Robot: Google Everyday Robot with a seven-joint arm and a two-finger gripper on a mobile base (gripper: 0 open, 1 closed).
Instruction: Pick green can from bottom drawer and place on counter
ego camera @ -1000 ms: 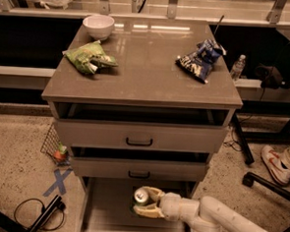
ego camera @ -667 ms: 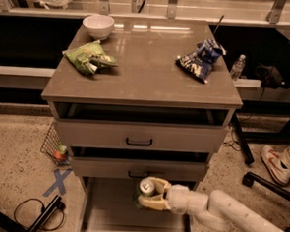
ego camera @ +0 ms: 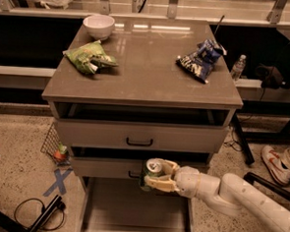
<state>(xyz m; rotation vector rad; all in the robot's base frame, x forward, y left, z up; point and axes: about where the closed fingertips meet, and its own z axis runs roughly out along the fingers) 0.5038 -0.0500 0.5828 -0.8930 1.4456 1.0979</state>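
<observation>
The green can [ego camera: 151, 171], with its silver top and pull tab up, is held upright in my gripper [ego camera: 157, 175]. The fingers [ego camera: 165, 164] are shut around its sides. The can hangs above the open bottom drawer [ego camera: 129, 210], level with the front of the middle drawer [ego camera: 102, 167]. My white arm [ego camera: 233, 197] reaches in from the lower right. The counter [ego camera: 147, 74] is the grey-brown slab on top of the cabinet, well above the can.
On the counter lie a green snack bag [ego camera: 89, 57] at the left, a white bowl [ego camera: 99, 25] at the back left, and a blue chip bag [ego camera: 201, 59] at the right. The top drawer [ego camera: 140, 135] has a black handle. A person's shoe [ego camera: 275, 164] is at the right.
My gripper has lifted the green can up out of the bottom drawer, from near the drawer floor to the height of the middle drawer's front.
</observation>
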